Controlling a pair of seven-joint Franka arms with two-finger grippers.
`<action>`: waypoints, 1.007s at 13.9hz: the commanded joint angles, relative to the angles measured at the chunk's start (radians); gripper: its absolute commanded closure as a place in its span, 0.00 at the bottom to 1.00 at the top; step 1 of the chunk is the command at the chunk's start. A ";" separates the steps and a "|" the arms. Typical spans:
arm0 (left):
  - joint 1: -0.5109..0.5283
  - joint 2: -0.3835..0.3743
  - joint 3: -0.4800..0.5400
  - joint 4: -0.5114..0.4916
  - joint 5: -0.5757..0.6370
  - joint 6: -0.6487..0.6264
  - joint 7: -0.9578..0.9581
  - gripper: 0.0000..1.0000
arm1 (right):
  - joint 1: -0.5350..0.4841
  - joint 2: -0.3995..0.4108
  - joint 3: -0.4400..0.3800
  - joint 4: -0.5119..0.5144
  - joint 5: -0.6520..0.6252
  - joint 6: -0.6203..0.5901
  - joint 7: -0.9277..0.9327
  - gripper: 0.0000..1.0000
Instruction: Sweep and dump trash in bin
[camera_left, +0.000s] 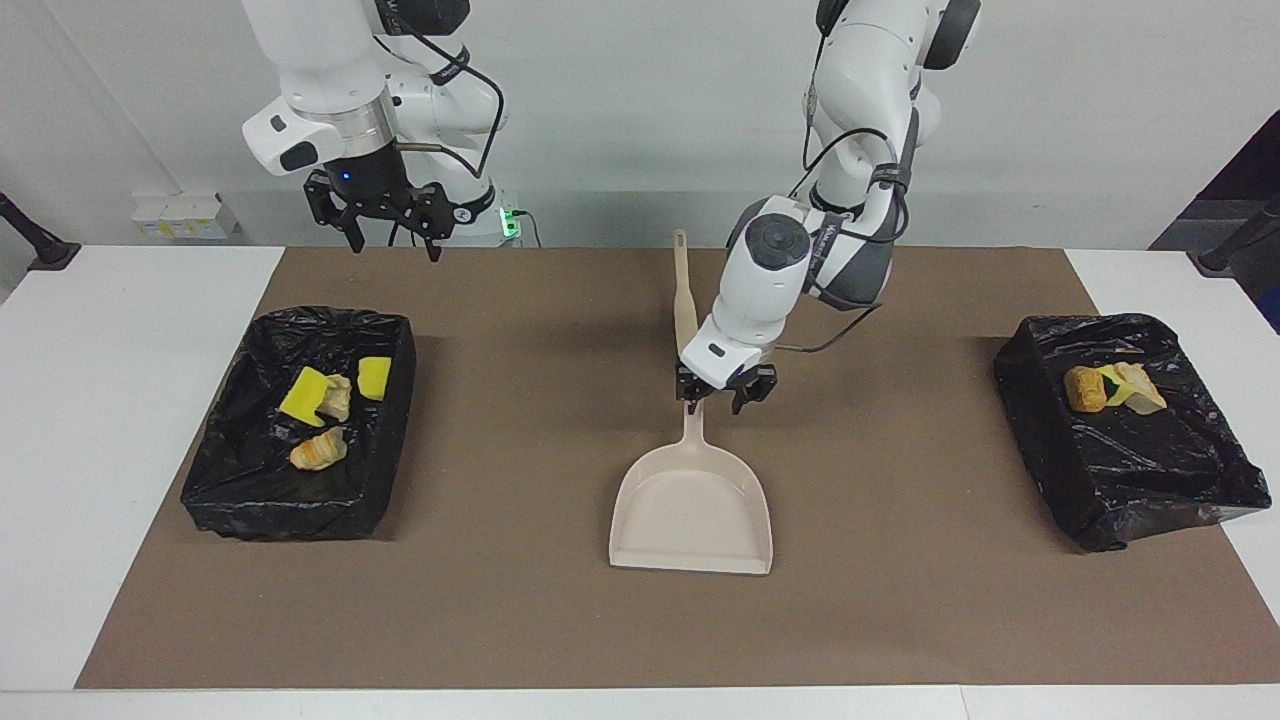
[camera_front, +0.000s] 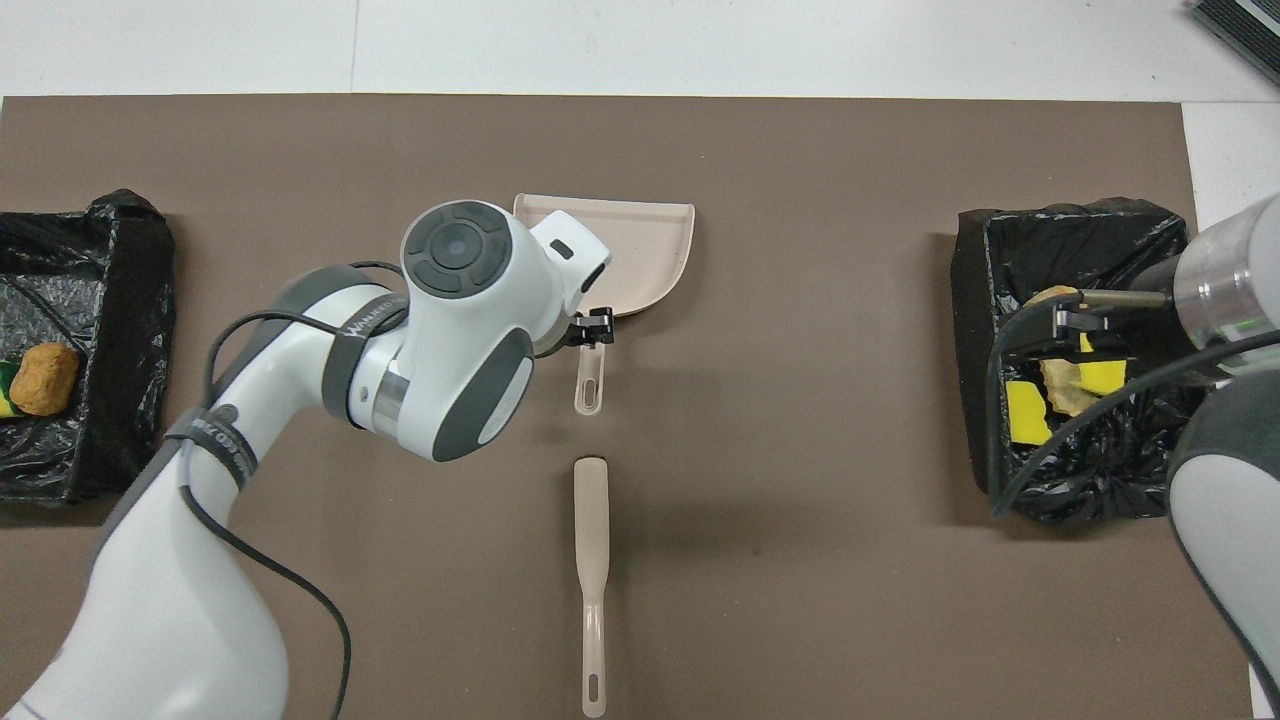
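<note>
Brown mat (camera_left: 500, 620) on white table (camera_left: 100, 400): trash (camera_left: 320, 410) heaped in black bins (camera_left: 250, 500) at both ends, dustpan (camera_left: 690, 510) lengthwise, handle toward robots, left gripper (camera_left: 716, 398) spread over handle's pan end, right gripper (camera_left: 392, 245) spread, waiting.

Facing view high across table, overhead view steeply down, both sharing the mat (camera_left: 560, 620)

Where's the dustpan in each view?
Facing view: dustpan at the centre of the brown mat, handle toward the robots, left gripper over the handle.
Overhead view: dustpan above centre, partly covered by the left arm.
Shared landmark: the brush, lying just nearer to the robots, in line with the handle.
</note>
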 joint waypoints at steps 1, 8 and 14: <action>0.063 -0.049 0.018 0.020 0.001 -0.066 0.004 0.00 | -0.016 -0.019 -0.009 -0.029 0.030 0.029 -0.051 0.00; 0.321 -0.105 0.026 0.020 0.037 -0.137 0.347 0.00 | -0.039 -0.019 -0.009 -0.027 0.030 0.034 -0.049 0.00; 0.488 -0.246 0.026 0.012 0.034 -0.330 0.606 0.00 | -0.040 -0.032 0.000 -0.036 0.027 0.038 -0.041 0.00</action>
